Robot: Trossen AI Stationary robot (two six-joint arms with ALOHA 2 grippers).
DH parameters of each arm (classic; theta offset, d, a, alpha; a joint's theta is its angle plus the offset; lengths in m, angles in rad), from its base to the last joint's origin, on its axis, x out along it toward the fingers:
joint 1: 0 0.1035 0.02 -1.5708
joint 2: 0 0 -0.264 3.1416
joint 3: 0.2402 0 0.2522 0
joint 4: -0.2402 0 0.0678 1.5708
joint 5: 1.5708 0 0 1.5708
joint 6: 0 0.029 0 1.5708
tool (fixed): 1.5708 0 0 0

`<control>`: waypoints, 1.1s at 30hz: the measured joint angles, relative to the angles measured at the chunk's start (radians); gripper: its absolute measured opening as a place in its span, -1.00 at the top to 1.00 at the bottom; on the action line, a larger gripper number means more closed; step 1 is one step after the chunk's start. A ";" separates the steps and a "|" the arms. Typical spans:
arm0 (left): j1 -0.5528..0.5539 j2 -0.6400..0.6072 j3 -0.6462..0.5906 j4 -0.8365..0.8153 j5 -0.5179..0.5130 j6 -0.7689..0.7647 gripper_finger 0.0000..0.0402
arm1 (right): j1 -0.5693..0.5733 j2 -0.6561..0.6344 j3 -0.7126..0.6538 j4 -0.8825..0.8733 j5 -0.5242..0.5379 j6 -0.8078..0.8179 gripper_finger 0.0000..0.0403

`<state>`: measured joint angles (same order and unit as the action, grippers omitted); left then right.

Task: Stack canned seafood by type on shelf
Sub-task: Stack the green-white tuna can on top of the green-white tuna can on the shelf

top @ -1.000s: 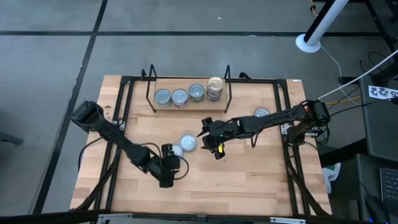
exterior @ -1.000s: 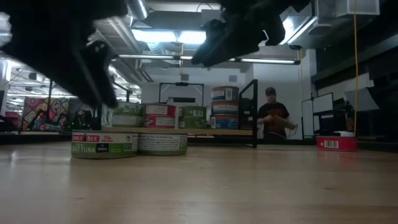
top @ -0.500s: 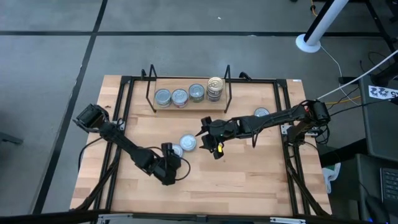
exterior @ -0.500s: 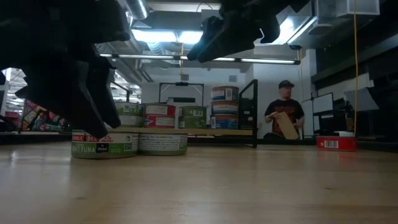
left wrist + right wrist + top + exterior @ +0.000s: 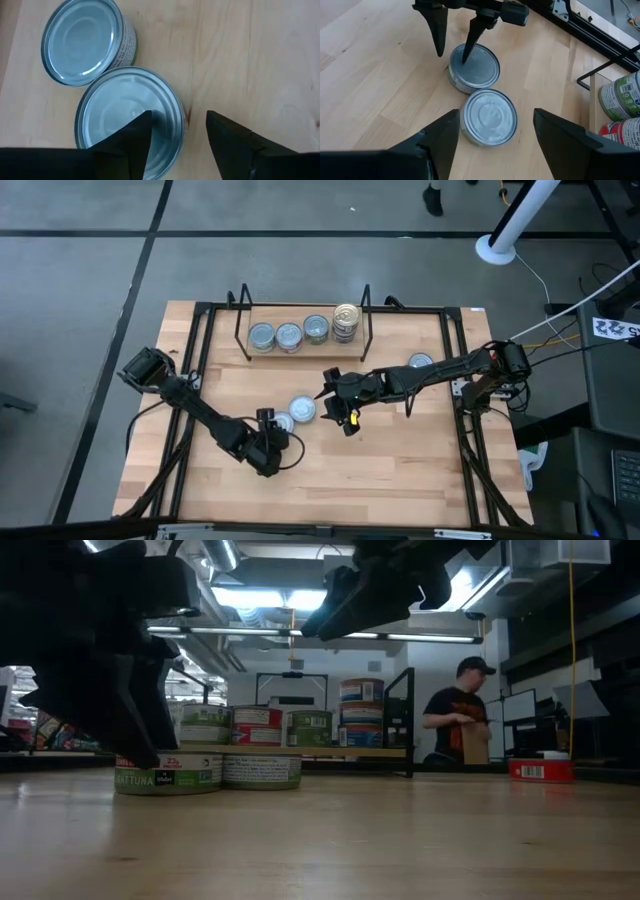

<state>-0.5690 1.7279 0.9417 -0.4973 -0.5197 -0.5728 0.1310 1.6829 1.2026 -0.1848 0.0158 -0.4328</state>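
Two silver-lidded tins stand side by side on the table's middle, the nearer tin (image 5: 283, 421) and the farther tin (image 5: 302, 408). My left gripper (image 5: 178, 125) is open and points steeply down at the nearer tin (image 5: 127, 112). One finger stands over its lid and the other outside its wall. My right gripper (image 5: 495, 150) hangs open above the farther tin (image 5: 489, 117), touching nothing. The shelf (image 5: 305, 350) at the far edge holds three short stacks of tins and a taller stack with a gold lid (image 5: 346, 313). My left gripper comes at the nearer tin from above, slanting. One fingertip (image 5: 465, 59) is down at the lid's edge (image 5: 165, 107), and the other (image 5: 440, 50) is over the bare table beside the wall. I cannot tell whether either finger touches the tin.
A lone tin (image 5: 420, 362) stands on the table's right part, near the right arm. Black frame rails (image 5: 195, 380) run along the table's sides. Beyond the table a person (image 5: 462, 720) stands in the room. Bare wood lies along the near edge.
My left gripper has sunk toward the nearer tin and tipped more steeply, so its fingertips now reach the level of the tin's top. Both tins stay where they were. The person in the room behind has shifted.
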 joint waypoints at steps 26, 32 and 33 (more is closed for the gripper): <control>-0.001 0.050 0.003 -0.016 -0.055 0.102 0.65 | 0.001 0.072 0.002 0.005 0.000 0.062 -0.25; 0.000 0.051 0.002 0.001 -0.065 0.077 0.88 | 0.001 0.179 0.000 0.071 0.000 0.035 -0.25; 0.000 0.051 0.002 0.006 -0.070 0.062 0.91 | 0.001 0.191 0.001 0.094 0.000 0.029 -0.25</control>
<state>-0.5694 1.7788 0.9438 -0.4917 -0.5902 -0.5104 0.1318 1.8741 1.2033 -0.0912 0.0154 -0.4042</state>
